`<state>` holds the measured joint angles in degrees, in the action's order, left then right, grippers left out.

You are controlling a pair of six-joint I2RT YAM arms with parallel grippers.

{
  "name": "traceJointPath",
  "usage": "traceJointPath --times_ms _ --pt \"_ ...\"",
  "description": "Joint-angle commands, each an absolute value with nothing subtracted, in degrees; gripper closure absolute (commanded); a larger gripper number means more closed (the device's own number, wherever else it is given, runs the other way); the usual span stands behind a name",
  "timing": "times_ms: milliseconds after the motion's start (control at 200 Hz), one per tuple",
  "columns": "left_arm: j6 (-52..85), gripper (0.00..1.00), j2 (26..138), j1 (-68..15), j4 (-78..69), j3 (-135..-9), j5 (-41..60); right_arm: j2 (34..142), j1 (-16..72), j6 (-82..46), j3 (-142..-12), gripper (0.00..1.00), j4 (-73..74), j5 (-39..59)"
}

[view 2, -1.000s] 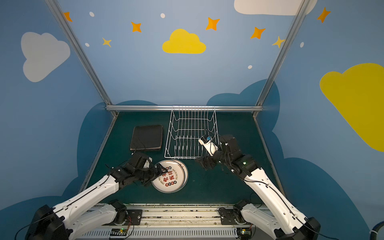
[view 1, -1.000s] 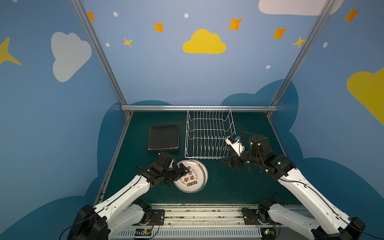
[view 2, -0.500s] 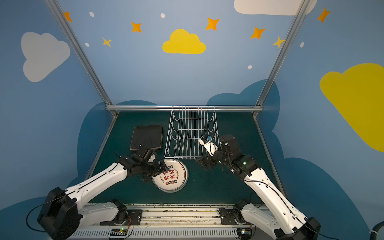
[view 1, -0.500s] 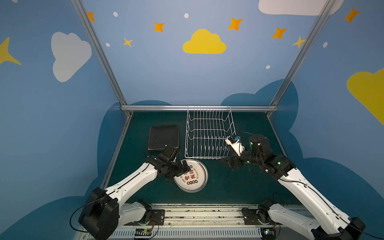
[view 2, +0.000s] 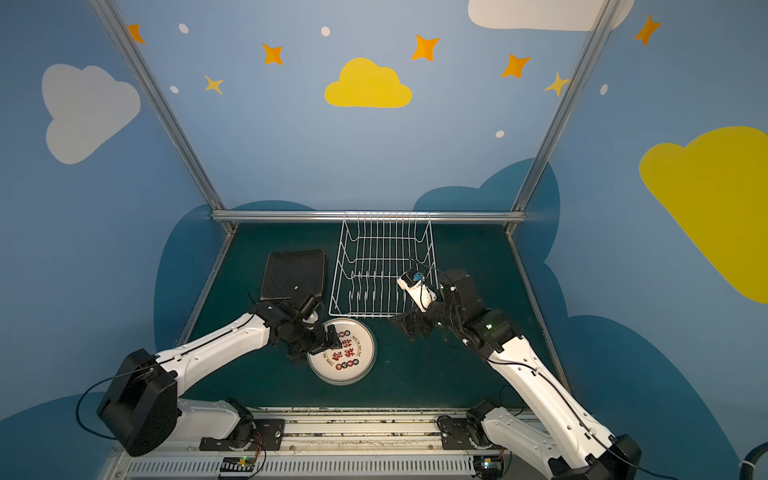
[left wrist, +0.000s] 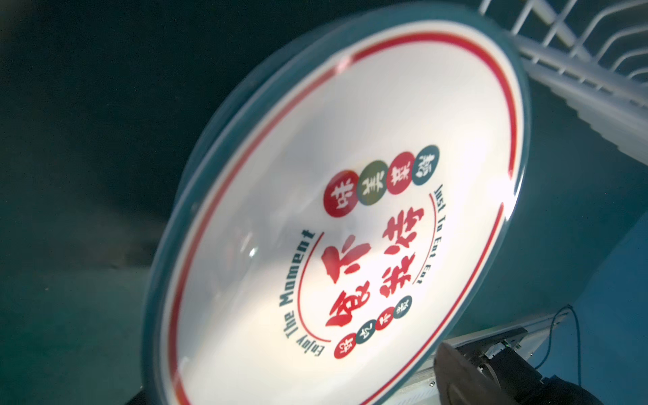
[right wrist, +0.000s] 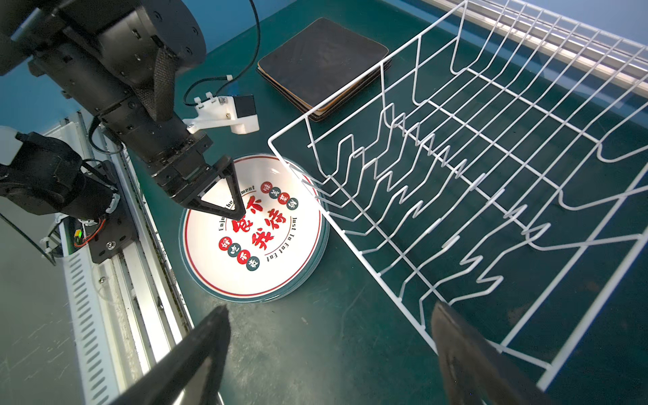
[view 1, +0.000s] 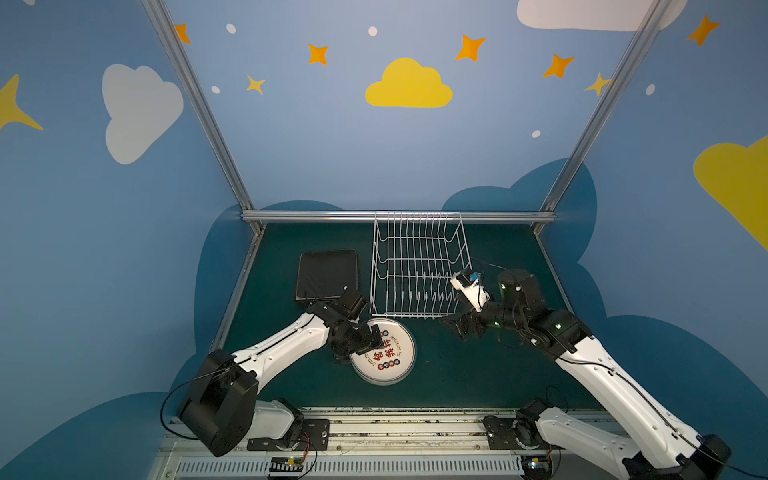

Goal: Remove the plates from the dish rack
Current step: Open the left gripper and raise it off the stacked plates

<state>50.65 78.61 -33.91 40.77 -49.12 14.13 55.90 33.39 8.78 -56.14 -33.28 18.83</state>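
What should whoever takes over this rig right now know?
Left gripper: open, holding nothing, fingers over the near-left part of the round plates' stack; contact cannot be told.
Right gripper: open, empty, above the mat beside the rack's near right corner.
Dish rack: at the back middle of the mat, no plates in it.
Round plates: stacked face-up just in front of the rack, red-character print on top.
Square plates: stacked black side up, left of the rack.
Done: the rack looks unloaded.
Left: probably just lift the left arm clear and park both.
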Motion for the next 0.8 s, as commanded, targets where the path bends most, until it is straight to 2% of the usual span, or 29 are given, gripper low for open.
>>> traceJointPath --times_ms 0,576,796 --pt "48.65 0.01 79.16 -34.67 42.87 -51.84 13.78 55.11 33.68 8.4 -57.48 0.11 -32.83 18.28" --pt "47.37 0.01 78.83 -34.9 48.81 -51.64 9.29 54.51 33.68 8.1 -56.71 0.11 -32.48 17.98" --pt "46.99 0.01 75.51 -34.8 51.06 -54.13 5.04 53.99 33.66 7.65 -55.96 0.11 -31.67 17.14"
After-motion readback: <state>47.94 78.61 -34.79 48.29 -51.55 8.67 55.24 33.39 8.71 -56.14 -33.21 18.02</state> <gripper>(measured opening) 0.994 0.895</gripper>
